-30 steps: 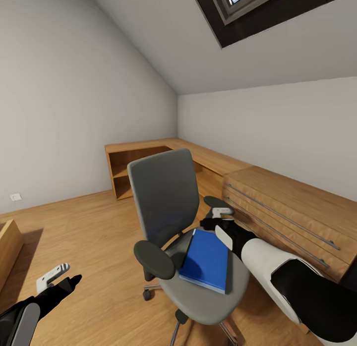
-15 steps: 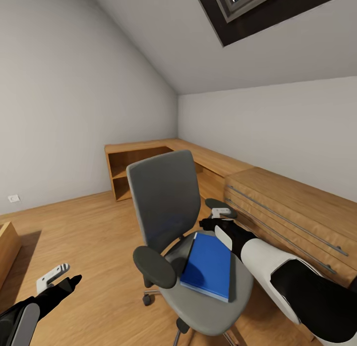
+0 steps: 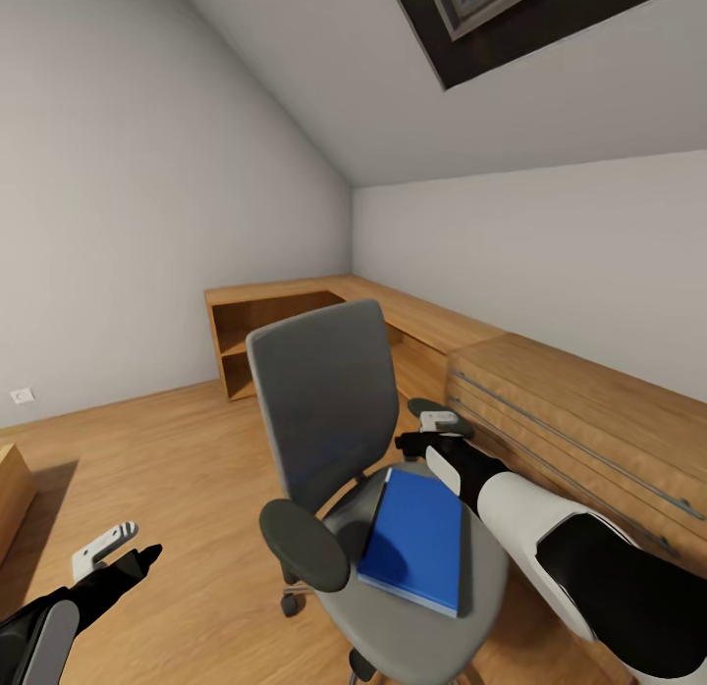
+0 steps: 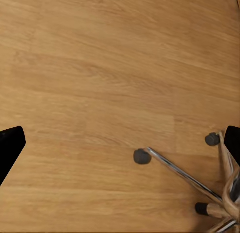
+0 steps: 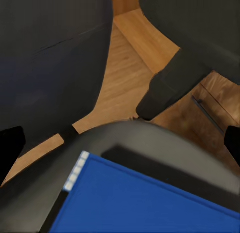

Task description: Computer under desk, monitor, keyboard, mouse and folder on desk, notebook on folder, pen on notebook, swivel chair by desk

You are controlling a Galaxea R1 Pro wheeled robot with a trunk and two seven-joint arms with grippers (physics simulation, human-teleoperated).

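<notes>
Folder (image 3: 414, 540) lies flat on the swivel chair (image 3: 324, 410) seat, its corner just below my right gripper (image 3: 417, 440), whose spread, empty fingers hang over it to grasp. My left gripper (image 3: 113, 553) idles apart over the floor (image 4: 100, 93), also spread.

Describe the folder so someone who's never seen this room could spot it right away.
Find the grey swivel chair in the middle of the wood floor. On its seat lies the folder, flat, rectangular, and the only bright blue thing around.

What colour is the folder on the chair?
Bright blue folder, clearest in the head view.
</notes>
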